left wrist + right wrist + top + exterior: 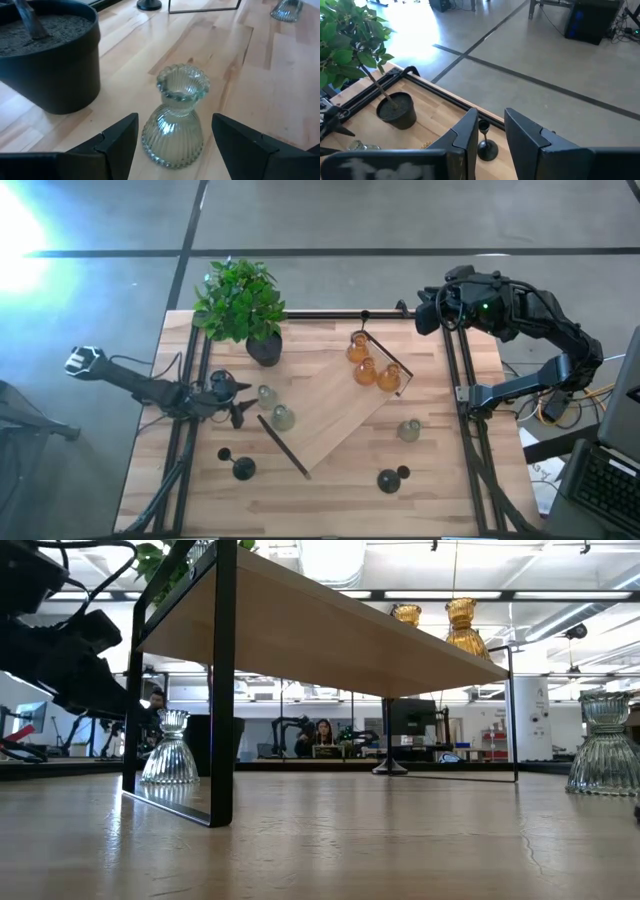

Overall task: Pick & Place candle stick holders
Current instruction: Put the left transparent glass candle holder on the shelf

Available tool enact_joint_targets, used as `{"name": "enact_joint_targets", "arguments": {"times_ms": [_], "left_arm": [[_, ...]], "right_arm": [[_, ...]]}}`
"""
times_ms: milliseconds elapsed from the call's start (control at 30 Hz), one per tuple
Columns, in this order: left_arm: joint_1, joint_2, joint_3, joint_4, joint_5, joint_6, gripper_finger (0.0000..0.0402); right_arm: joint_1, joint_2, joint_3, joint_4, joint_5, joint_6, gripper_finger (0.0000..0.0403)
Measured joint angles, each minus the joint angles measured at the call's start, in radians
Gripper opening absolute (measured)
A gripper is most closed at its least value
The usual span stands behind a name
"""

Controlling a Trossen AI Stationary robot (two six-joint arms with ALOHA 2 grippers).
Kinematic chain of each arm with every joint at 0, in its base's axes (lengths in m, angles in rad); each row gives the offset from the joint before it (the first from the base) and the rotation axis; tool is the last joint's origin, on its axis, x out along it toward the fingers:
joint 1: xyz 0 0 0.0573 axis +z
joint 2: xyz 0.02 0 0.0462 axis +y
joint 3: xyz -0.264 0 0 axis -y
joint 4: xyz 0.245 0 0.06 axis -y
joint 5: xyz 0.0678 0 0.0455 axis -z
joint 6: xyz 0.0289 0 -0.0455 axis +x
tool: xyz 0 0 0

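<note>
Fingers of the left gripper (172, 142) are spread on either side of a green-grey holder (176, 122) standing on the table (330, 490) beside the plant pot (50, 65). The right gripper (491, 135), slightly parted, is held above the table's far right corner.

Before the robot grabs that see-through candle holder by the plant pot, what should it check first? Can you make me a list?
1. Left pincer open: ok, fingers spread either side of the clear glass holder.
2. Holder upright: ok.
3. Fingers touching the glass: not yet, gaps show both sides.
4. Black plant pot out of the way: ok, apart from the holder, but near.
5. Room on the raised wooden shelf: ok, amber holders stand only at one end.
6. Right pincer out of the way: ok, at the far table edge.
</note>
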Motion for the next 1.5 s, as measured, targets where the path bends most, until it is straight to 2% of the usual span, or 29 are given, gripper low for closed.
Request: {"name": "enact_joint_targets", "arguments": {"times_ms": [300, 500, 767, 1033, 1500], "left_arm": [[0.037, 0.113, -0.01, 0.158, -0.003, 0.034, 0.0257], [0.074, 0.187, -0.016, 0.215, 0.077, 0.041, 0.0257], [0.103, 0.265, -0.015, 0.357, 0.076, 0.094, 0.0257], [0.113, 0.326, -0.015, 0.407, 0.078, 0.089, 0.0257], [0.145, 0.411, -0.014, 0.52, 0.075, 0.098, 0.0252]], "right_arm": [[0.0, 0.0, 0.0, 0.006, 0.0, -0.01, 0.008], [0.0, 0.0, 0.0, 0.024, 0.0, -0.037, 0.009], [0.0, 0.0, 0.0, 0.028, 0.0, -0.053, 0.0088], [0.0, 0.0, 0.0, 0.029, 0.0, -0.06, 0.0077], [0.0, 0.0, 0.0, 0.029, 0.0, -0.06, 0.0089]]}}
